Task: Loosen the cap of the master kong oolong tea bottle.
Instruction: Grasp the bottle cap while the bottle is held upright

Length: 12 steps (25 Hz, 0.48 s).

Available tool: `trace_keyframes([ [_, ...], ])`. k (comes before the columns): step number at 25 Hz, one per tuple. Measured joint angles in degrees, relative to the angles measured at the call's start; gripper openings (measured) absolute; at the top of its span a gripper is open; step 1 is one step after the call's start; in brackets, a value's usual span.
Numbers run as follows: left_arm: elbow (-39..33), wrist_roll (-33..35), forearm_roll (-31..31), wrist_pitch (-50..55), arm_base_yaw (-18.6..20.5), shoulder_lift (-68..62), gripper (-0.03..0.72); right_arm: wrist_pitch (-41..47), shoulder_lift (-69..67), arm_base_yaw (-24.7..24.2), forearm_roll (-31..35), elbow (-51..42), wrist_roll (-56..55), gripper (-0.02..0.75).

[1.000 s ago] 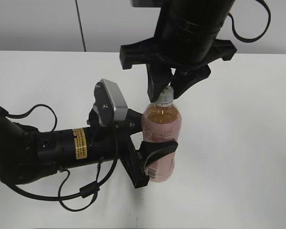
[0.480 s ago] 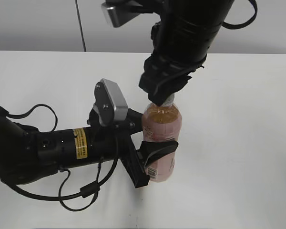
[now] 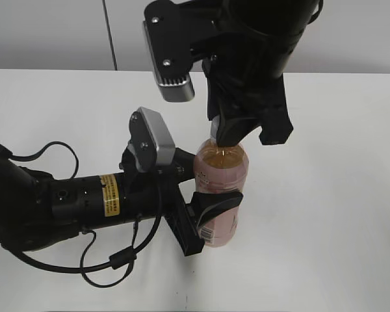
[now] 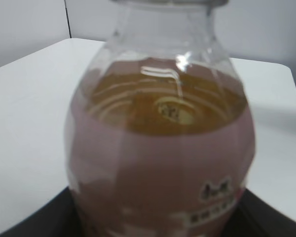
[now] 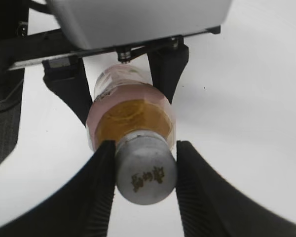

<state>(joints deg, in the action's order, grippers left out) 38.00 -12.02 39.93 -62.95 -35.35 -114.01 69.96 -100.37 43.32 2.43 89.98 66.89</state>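
The master kong oolong tea bottle [image 3: 221,172] stands upright on the white table, amber tea inside and a pink label round it. My left gripper [image 3: 211,218] is shut on the bottle's lower body; the bottle [image 4: 160,148] fills the left wrist view. My right gripper [image 3: 231,140] comes down from above and is shut on the white cap [image 5: 145,174], one black finger on each side of it. In the exterior view the cap is partly hidden behind the right fingers. The bottle [image 5: 130,116] shows below the cap in the right wrist view.
The white table [image 3: 338,214] stretches all round the bottle. The left arm's body [image 3: 58,208] and its cable [image 3: 110,263] are held above the table to the left. A grey wall stands behind the table's far edge.
My right wrist has turned about the bottle's axis while gripping the cap; its camera housing swung round to the front left. The bottle and left gripper have stayed still.
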Motion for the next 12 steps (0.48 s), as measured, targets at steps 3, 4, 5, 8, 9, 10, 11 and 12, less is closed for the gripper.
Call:
trace_keyframes([
  [3,0.0,0.0,-0.1,0.0,0.0,0.0,0.396,0.1,0.0,0.0,0.0,0.0,4.1,0.278],
  [4,0.0,0.1,-0.1,0.0,0.0,0.0,0.396,0.1,0.0,0.0,0.0,0.0,4.5,0.278],
  [5,0.0,0.1,-0.1,0.0,0.0,0.0,0.396,0.1,0.0,0.0,0.1,0.0,4.8,0.278],
  [8,0.0,0.1,-0.1,0.0,0.0,0.0,0.394,0.1,0.0,0.0,0.4,0.0,3.4,0.279],
  [9,0.0,0.1,0.0,0.0,0.0,0.0,0.394,0.1,0.0,0.0,0.4,0.0,1.8,0.279],
  [10,0.0,0.1,0.0,0.0,0.0,0.0,0.394,0.1,0.0,0.0,0.4,0.0,-0.3,0.283],
  [11,0.0,0.1,0.0,0.0,0.0,0.0,0.394,0.0,0.0,0.0,0.4,0.0,-2.6,0.311],
  [12,0.0,0.1,0.0,0.0,0.0,0.0,0.394,0.0,0.0,0.0,0.2,0.0,-5.6,0.365],
])
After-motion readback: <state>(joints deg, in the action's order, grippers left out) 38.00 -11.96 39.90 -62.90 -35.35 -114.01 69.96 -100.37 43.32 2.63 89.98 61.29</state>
